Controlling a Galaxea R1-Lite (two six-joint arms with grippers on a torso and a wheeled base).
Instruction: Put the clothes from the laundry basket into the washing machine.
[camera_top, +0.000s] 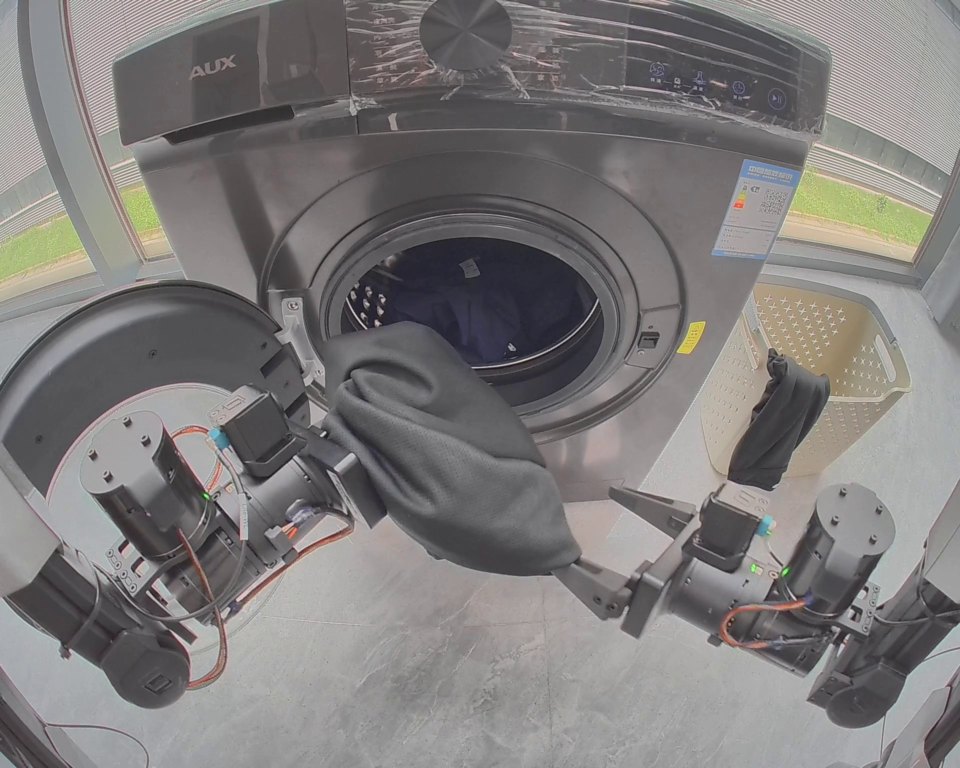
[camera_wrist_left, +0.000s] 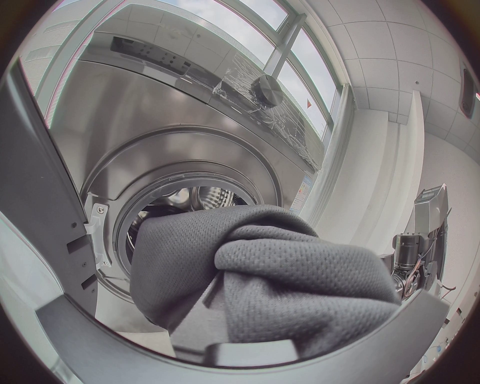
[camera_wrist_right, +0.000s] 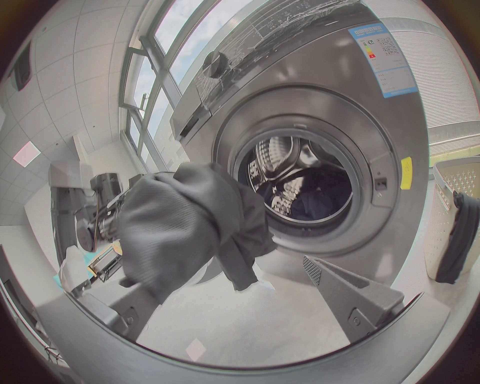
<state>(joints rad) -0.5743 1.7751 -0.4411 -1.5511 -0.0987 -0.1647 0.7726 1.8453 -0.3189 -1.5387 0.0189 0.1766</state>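
Cloth fills my left gripper (camera_top: 385, 470) — it is clamped on the dark garment (camera_top: 460, 470), whose loose end sags onto my right gripper (camera_top: 585, 530) (jaws apart). Washing machine's drum mouth (camera_top: 480, 300) lies straight beyond — left arm nearer.

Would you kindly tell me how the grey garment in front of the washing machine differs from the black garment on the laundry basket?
The grey garment is held up before the opening of the washing machine; the black garment hangs over the rim of the laundry basket. The grey one is bunched wide, the black one hangs long and narrow. Both are dark cloth outside the drum.
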